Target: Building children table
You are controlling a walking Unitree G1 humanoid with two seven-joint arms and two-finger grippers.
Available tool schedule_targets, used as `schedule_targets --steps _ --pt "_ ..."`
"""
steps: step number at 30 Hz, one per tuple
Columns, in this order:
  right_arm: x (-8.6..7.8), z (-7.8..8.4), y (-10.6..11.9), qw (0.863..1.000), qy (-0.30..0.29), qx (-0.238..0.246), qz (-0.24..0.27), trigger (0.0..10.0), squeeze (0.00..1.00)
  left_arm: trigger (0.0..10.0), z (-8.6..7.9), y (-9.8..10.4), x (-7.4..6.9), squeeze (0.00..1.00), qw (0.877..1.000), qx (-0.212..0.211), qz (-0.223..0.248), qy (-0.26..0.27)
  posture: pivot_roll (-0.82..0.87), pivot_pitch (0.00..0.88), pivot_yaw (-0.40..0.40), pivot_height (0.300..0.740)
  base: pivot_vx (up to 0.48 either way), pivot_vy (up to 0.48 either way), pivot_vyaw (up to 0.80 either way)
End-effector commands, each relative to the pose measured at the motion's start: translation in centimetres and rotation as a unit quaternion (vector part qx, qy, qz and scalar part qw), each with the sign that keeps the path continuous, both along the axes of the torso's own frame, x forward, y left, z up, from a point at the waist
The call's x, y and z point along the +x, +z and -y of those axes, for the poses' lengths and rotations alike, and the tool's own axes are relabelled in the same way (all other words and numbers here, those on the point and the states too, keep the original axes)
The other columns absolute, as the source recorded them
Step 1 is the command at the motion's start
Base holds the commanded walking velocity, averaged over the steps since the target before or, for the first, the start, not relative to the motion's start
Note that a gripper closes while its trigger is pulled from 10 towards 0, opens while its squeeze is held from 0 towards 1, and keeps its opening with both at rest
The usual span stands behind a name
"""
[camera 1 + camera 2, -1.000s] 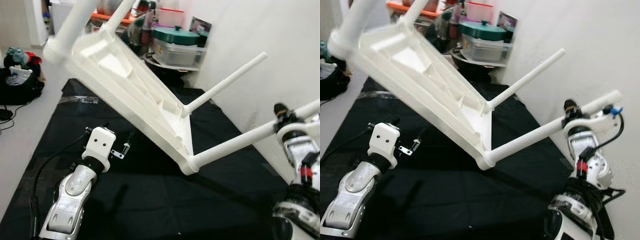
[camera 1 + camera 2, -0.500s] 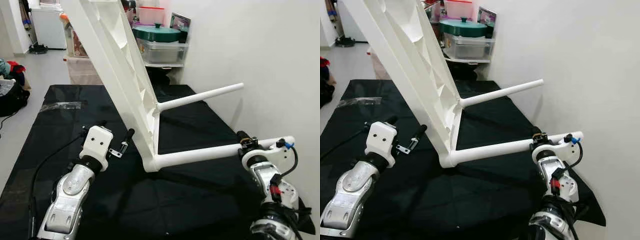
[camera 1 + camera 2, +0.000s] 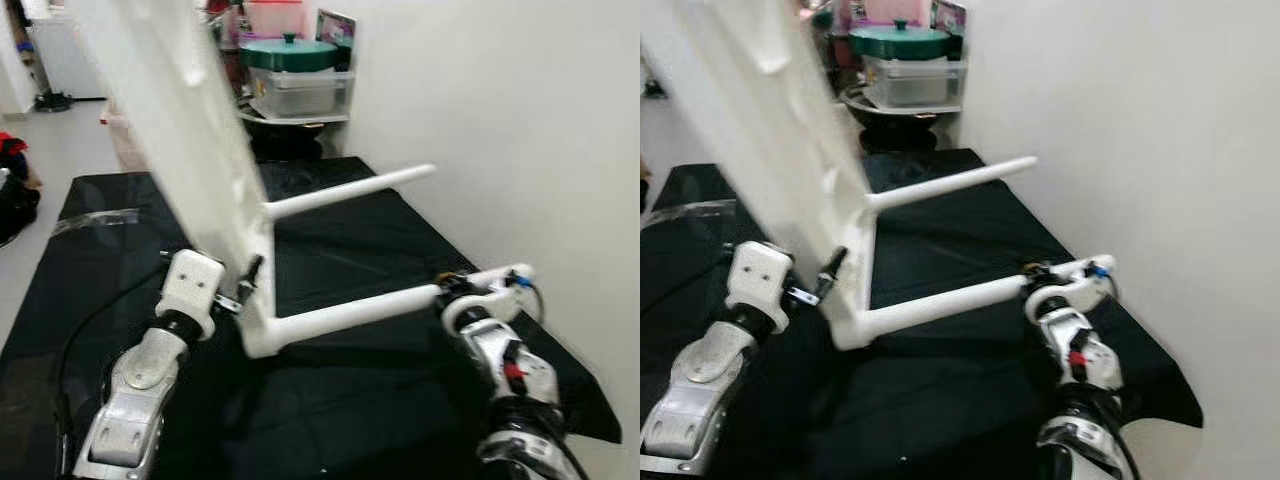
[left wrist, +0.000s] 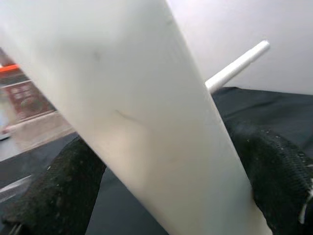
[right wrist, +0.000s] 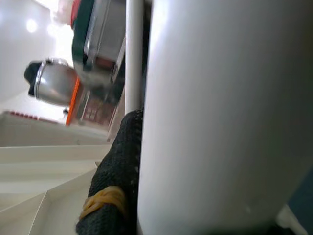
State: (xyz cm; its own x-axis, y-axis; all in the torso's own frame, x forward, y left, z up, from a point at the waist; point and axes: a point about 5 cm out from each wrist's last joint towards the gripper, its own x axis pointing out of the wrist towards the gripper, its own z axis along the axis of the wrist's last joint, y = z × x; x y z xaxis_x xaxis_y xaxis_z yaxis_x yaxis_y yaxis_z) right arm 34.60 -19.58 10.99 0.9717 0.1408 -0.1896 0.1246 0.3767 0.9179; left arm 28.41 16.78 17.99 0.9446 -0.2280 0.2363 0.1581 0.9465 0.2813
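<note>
The white children's table [image 3: 190, 150] stands tipped on its edge over the black mat [image 3: 340, 240], its top running from the upper left of the frame down to a corner at centre, with two legs pointing toward the right wall. This looks like a turning step: with the legs fitted, the table probably has to be swung round onto its feet, which would explain why the right arm holds it by a leg. The right pincer [image 3: 457, 291], at the right of centre, is clamped on the lower leg [image 3: 350, 312] near its free end; in the right wrist view a black finger [image 5: 115, 186] lies flat against the white tube. The left pincer [image 3: 245, 285], just left of centre, sits at the tabletop's edge near the bottom corner, and the left wrist view shows its black pads [image 4: 274, 171] on either side of a broad white surface, so it appears open around the table, not yet steadying the heavy end while the leg serves as a lever. The upper leg [image 3: 345, 192] hangs free above the mat. The tabletop is motion-blurred, its upper part runs off the frame's top, and its far legs cannot be made out. Storage boxes [image 3: 295, 80] sit at the upper centre.
</note>
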Motion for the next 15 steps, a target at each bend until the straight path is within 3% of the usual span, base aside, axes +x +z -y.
schedule_targets --steps 1,4,7,8,10,11,15 --pt "-3.0 -5.7 -6.5 0.965 0.170 -0.076 -0.182 10.0 0.00 10.0 0.4 0.1 0.2 0.65 1.000 0.010 -0.001 -0.009 0.15 0.000 -0.118 0.740 0.000 0.000 0.00" --pt "-3.0 -6.0 -6.5 0.963 0.168 -0.078 -0.196 10.0 0.00 10.0 0.3 0.1 0.1 0.65 1.000 0.011 -0.002 -0.005 0.15 0.000 -0.116 0.740 0.000 0.000 0.00" --pt "-3.3 -5.4 -6.7 0.961 0.153 -0.083 -0.217 10.0 0.00 10.0 0.3 0.0 0.2 0.65 1.000 0.012 -0.003 -0.004 0.13 0.000 -0.110 0.740 0.000 0.000 0.00" --pt "-3.5 -5.0 -7.1 0.958 0.148 -0.091 -0.228 10.0 0.63 10.0 0.5 0.0 0.2 0.64 1.000 0.012 -0.003 -0.005 0.13 0.000 -0.111 0.740 0.000 0.000 0.00" --pt "-3.5 -5.0 -7.1 0.958 0.148 -0.091 -0.228 10.0 0.63 10.0 0.5 0.0 0.2 0.64 1.000 0.012 -0.003 -0.005 0.13 0.000 -0.111 0.740 0.000 0.000 0.00" --pt "-3.7 -4.7 -7.3 0.956 0.145 -0.097 -0.235 10.0 1.00 10.0 0.5 -0.1 0.3 0.64 1.000 0.012 -0.003 -0.006 0.13 0.000 -0.111 0.740 0.000 0.000 0.00" --pt "-3.9 -4.3 -7.5 0.955 0.139 -0.106 -0.241 10.0 1.00 10.0 0.6 -0.1 0.3 0.64 1.000 0.013 -0.003 -0.006 0.13 0.000 -0.112 0.740 0.000 0.000 0.00"
